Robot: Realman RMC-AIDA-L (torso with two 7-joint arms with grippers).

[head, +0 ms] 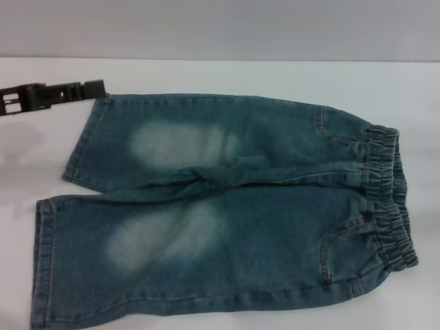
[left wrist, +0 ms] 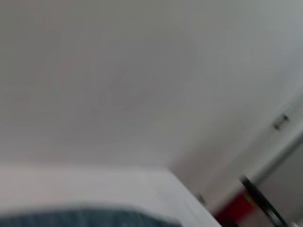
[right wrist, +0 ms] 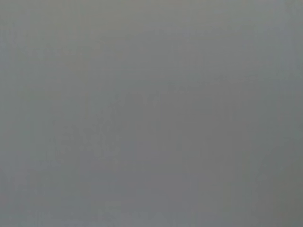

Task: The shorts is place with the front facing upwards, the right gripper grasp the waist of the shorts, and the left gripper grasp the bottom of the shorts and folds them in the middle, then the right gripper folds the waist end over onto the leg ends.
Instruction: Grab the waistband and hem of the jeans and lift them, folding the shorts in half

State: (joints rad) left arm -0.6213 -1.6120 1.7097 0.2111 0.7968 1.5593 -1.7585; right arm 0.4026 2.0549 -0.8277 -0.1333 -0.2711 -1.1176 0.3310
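The soft, limp shorts [head: 227, 206] lay flat, best gripped at waist [head: 388, 199] and hems, left gripper [head: 51, 96] spread unclear.

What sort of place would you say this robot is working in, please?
Probably an indoor lab or test bench for garment folding. A plain white table stands against a bare grey wall, with only the shorts spread flat on it and the left gripper reaching in at the far left corner.
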